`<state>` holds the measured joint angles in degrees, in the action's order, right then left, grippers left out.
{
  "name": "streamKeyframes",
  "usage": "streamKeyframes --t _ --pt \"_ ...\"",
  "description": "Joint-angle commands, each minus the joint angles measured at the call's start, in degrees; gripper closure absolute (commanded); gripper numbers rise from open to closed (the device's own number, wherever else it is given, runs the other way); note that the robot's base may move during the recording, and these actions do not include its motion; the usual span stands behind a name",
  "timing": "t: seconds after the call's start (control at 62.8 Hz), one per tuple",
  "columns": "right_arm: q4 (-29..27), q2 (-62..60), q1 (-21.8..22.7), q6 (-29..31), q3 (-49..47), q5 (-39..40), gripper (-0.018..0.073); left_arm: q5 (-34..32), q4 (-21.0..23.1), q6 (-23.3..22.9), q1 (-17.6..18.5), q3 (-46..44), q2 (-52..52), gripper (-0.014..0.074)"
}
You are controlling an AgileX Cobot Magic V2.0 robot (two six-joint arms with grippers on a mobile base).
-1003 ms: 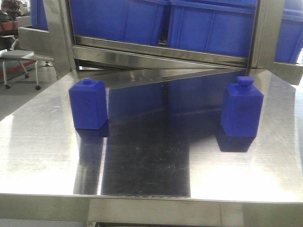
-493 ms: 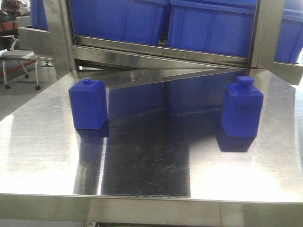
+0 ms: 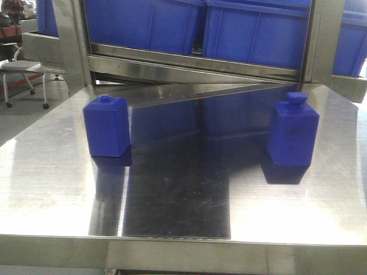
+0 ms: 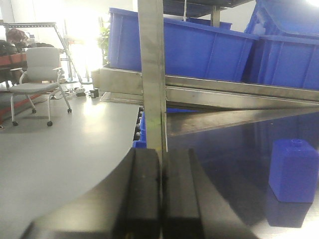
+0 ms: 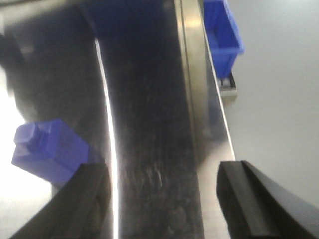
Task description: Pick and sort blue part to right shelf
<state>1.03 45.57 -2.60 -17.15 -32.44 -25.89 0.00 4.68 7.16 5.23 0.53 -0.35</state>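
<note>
The blue part (image 3: 293, 130), a deep-blue bottle-shaped block with a wide flat cap, stands upright at the right of the steel table (image 3: 172, 195). It also shows in the right wrist view (image 5: 50, 149), left of my right gripper (image 5: 162, 199), which is open, empty and above the table. A squatter blue block with a small stud (image 3: 107, 126) stands at the left and shows in the left wrist view (image 4: 294, 169). My left gripper (image 4: 160, 194) is shut and empty, well left of that block. Neither gripper shows in the front view.
Blue bins (image 3: 258, 31) sit on the sloped steel shelf behind the table. Steel uprights (image 3: 71, 46) stand at the back left and back right. A small blue bin (image 5: 224, 27) lies beyond the table's edge. An office chair (image 4: 42, 69) stands on the floor at the left.
</note>
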Motion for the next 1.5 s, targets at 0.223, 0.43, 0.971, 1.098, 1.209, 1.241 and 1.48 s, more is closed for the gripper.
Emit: streamKeyframes --t 0.223,0.43,0.971,1.098,1.209,1.241,1.48 --pt "5.29 17.09 -12.18 -2.77 -19.02 -17.73 -0.0013 -4.71 0.38 -0.43 0.36 1.23 -1.27 0.0473" --pt "5.29 30.36 -16.78 -9.95 -32.12 -28.14 -0.0013 -4.71 0.38 -0.43 0.36 1.23 -1.27 0.0473" --pt "4.66 50.76 -19.56 -11.60 -54.23 -42.08 -0.0013 -4.71 0.38 -0.43 0.36 1.23 -1.27 0.0473" --pt "2.44 52.42 -19.56 -11.10 -54.73 -41.62 -0.0013 -4.71 0.38 -0.43 0.36 1.23 -1.27 0.0473" --pt "1.81 53.31 -19.56 -11.10 -54.73 -40.82 -0.0013 -4.71 0.38 -0.43 0.36 1.23 -1.27 0.0473" --pt "1.81 53.56 -19.56 -11.10 -54.73 -40.59 -0.0013 -4.71 0.38 -0.43 0.36 1.23 -1.27 0.0473" --pt "2.56 55.19 -19.56 -10.71 -54.73 -39.96 -0.0013 -4.71 0.38 -0.43 0.36 1.23 -1.27 0.0473"
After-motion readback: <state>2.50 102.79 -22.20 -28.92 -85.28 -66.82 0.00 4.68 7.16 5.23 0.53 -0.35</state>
